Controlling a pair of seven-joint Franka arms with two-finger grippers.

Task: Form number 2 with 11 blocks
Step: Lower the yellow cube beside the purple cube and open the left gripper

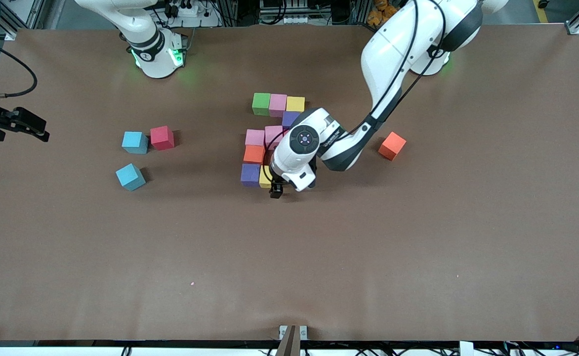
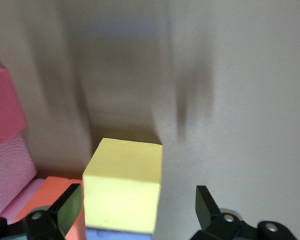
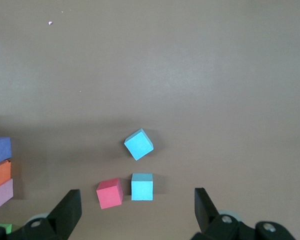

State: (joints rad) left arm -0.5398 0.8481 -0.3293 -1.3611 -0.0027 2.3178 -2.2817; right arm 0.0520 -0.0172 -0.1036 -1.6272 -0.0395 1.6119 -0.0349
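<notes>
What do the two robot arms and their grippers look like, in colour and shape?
Both arms are glossy white with rounded segments and dark grey joints; black cables run along the left arm. Green lights glow at the bases. The left gripper and right gripper have black fingers.

Two light blue cubes lie on the brown table [image 1: 418, 247], toward the right arm's end. The first light blue cube [image 1: 135, 142] sits square to the table edges and is close to the red cube [image 1: 162, 137] beside it. The second light blue cube [image 1: 131, 177] lies nearer to the front camera, close to the first but apart from it, and is turned at an angle. Both rest flat on the table surface.
</notes>
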